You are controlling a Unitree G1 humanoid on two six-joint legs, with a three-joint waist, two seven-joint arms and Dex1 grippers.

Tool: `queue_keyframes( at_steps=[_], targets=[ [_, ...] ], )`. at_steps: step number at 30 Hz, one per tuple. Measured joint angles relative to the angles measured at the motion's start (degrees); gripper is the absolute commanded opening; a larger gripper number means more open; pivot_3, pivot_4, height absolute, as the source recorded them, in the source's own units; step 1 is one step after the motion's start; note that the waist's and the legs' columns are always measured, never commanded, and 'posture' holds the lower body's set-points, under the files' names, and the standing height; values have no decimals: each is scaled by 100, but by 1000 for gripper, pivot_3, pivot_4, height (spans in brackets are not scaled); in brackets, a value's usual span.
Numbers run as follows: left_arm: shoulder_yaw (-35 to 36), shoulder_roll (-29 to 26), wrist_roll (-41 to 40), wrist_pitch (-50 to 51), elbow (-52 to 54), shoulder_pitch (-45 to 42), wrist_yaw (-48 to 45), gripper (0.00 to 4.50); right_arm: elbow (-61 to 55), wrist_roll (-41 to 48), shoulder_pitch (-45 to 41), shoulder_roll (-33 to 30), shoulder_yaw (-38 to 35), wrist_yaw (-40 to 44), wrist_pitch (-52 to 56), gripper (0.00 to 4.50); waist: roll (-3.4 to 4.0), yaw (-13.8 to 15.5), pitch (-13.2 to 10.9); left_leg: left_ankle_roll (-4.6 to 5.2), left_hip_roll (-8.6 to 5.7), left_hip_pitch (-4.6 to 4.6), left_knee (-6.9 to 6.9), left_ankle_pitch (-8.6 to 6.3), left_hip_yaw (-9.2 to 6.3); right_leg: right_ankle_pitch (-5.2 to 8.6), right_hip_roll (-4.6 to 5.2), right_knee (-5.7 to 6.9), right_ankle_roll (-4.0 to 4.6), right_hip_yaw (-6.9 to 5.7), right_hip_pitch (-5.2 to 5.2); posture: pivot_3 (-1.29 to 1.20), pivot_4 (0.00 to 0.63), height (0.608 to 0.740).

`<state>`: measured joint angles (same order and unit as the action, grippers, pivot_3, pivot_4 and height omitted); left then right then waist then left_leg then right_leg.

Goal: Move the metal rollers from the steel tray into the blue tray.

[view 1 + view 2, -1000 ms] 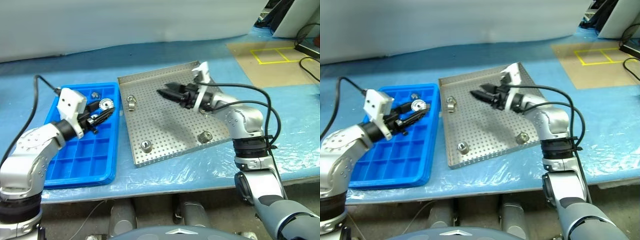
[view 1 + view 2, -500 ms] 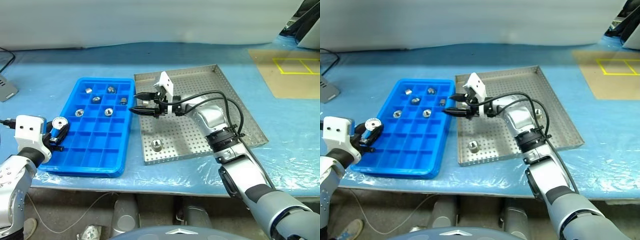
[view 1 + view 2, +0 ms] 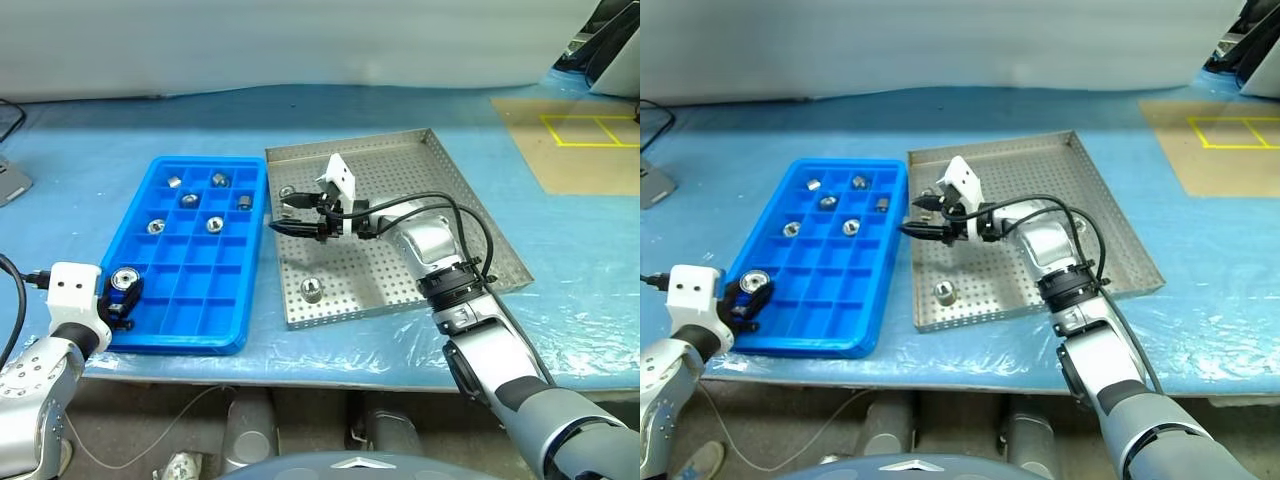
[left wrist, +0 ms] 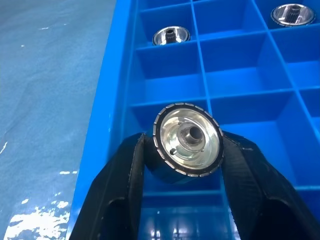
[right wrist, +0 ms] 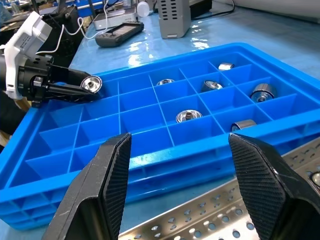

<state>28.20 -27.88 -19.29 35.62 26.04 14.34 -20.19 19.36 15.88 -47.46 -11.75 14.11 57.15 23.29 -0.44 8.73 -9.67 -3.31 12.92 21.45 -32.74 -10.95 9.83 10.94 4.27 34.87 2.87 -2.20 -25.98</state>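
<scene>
The left claw (image 3: 122, 287), clamped on a metal roller (image 4: 187, 140), hovers lower left over the blue tray (image 3: 232, 335), apparently to drop it into a compartment.

Both head views look forward and down over the tabletop (image 3: 100, 150), while the left wrist view sits close, apparently just above the blue tray (image 5: 150, 165), and the right one looks across at it from over the steel tray.

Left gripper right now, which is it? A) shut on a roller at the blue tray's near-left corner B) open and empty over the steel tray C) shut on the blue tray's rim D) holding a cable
A: the left gripper pinches a metal roller between its fingers above the blue tray, at its near-left corner.
</scene>
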Motion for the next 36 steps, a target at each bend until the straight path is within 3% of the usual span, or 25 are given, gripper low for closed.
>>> queue_keyframes(
  at_steps=[4, 10, 16, 22, 23, 31, 36],
  targets=[
    [-13, -17, 22, -13, -9, -1, -19, 1898, -1, -46, 0, 1, 1, 0, -8, 3220, 0, 1, 0, 0, -1, -7, -1, 0, 0, -1, 1, 1, 1, 1, 5, 338, 150, 740],
    [-292, -73, 183, -90, -179, -198, -19, 3847, 66, -147, -1, 29, -2, -105, -27, 3259, 0, -4, 0, -1, -1, -5, -1, 1, 0, -1, 0, 1, 1, 2, 3, 322, 150, 740],
    [-298, -214, -11, -87, -225, -692, -207, 3847, 75, -208, 4, -41, -76, -162, -32, 3259, 0, -5, 0, -15, -1, -6, -5, 9, 0, -2, 0, 9, 3, 2, 4, 272, 150, 740],
    [-474, -458, -697, 122, -188, -1852, -713, 3847, -46, -215, 160, -245, -340, -368, 31, 3259, -1, -11, 0, -21, -4, -7, -28, 14, 1, -3, 2, 36, 4, 8, 2, 219, 150, 740],
    [-583, -502, -807, 144, -166, -2032, -821, 3847, -100, -213, 178, -282, -403, -401, 76, 3259, -1, -17, 0, -22, -4, -10, -28, 15, 1, -3, 2, 39, 4, 11, 2, 106, 150, 740],
    [-2333, -539, -638, -189, -1485, -3703, -1981, 3847, -1110, -148, 871, -819, -878, -805, 550, 3259, 0, -285, 1, -27, -13, -33, -34, 24, 18, -4, 0, 68, 2, 42, 1, -98, 150, 740],
    [-3552, -682, 3, -1101, -2483, -4027, -3226, 3847, -2125, -7, 1632, -1144, -1152, -1184, 1124, 3259, 0, -578, 1, -26, -12, -33, -28, 25, 21, -4, -8, 62, 1, 52, -1, -208, 150, 740]
  ],
)
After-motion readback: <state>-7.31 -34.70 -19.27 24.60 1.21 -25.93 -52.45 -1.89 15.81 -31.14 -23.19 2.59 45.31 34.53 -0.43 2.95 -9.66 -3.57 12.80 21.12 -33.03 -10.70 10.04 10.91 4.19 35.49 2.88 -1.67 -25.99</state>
